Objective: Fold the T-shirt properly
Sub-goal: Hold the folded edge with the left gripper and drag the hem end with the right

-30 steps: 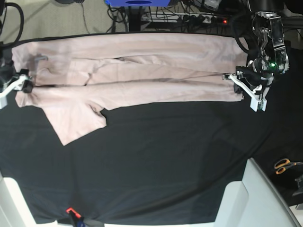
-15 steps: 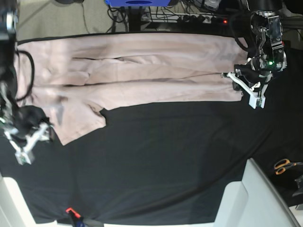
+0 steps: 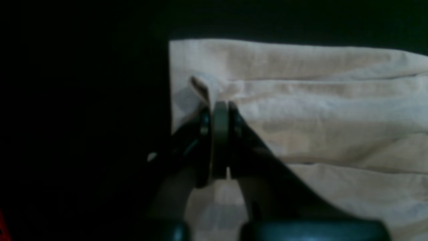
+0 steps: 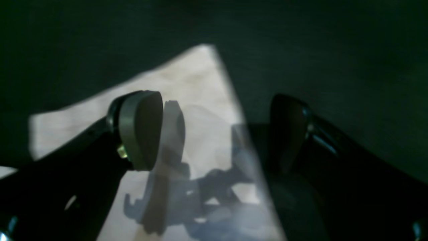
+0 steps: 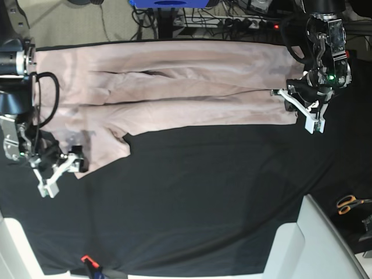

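Note:
The pale pink T-shirt (image 5: 174, 93) lies folded lengthwise across the far part of the black tablecloth (image 5: 192, 192), with one sleeve (image 5: 99, 148) sticking out toward the front at the left. My left gripper (image 5: 280, 94) sits at the shirt's right edge. In the left wrist view the left gripper (image 3: 219, 110) is shut, pinching a small pucker of the T-shirt (image 3: 301, 110). My right gripper (image 5: 65, 168) hovers at the sleeve's tip. The right wrist view shows the right gripper (image 4: 214, 130) open, its pads (image 4: 140, 130) straddling the edge of the sleeve corner (image 4: 194, 83), nothing held.
Orange-handled scissors (image 5: 349, 202) lie at the right edge. A white bin (image 5: 314, 238) stands at the front right, and a small red-tipped object (image 5: 87, 259) sits at the front edge. Cables and a power strip (image 5: 244, 22) run behind the table.
My right gripper left the shirt's left edge, swung toward the front to the sleeve tip, and opened its jaws wider. The left gripper stayed pinched at the right edge.

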Controlling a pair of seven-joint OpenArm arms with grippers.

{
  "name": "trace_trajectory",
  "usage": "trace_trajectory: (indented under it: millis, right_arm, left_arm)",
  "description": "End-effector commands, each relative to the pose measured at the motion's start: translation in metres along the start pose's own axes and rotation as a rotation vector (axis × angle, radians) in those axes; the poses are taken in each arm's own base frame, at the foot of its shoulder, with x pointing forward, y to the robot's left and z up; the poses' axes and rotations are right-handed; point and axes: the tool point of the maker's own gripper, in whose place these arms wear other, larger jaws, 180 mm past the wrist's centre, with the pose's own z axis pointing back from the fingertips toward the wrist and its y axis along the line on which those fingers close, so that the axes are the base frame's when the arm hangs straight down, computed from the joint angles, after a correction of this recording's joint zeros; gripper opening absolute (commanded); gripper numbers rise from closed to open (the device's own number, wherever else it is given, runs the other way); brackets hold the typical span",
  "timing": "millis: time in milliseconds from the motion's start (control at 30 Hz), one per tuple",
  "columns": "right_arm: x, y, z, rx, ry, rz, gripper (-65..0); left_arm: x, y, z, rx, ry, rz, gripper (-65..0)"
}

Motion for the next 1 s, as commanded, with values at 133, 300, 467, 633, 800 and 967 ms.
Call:
trace_trajectory:
  millis: [133,300,467,633,800,967]
  right_arm:
    - [0.012,0.009,-0.006,-0.015,0.004,0.109,-19.4]
    - [0.008,0.014,-0.01,-0.017,0.024,0.144,-44.9]
    - [0.008,0.011,-0.009,-0.023,0.026,0.147,-64.1]
    - [0.037,0.017,-0.002,-0.025,-0.042,0.196,-65.0]
    - [0.047,0.027,0.018,-0.05,-0.016,0.298,-65.0]
    - [0.045,0.018,0.06,-0.14,0.037,0.326,-65.0]
  left_arm:
    - [0.016,0.003,0.003,0.002,-0.044,-0.01,-65.0]
    - [0.017,0.003,0.003,0.001,-0.045,-0.01,-65.0]
    - [0.017,0.004,0.003,0.002,-0.046,-0.011,-65.0]
    - [0.019,0.002,0.003,0.0,-0.051,-0.011,-65.0]
    - [0.021,0.002,0.004,0.001,-0.056,-0.011,-65.0]
    - [0.021,0.003,0.004,0.003,-0.056,-0.013,-65.0]
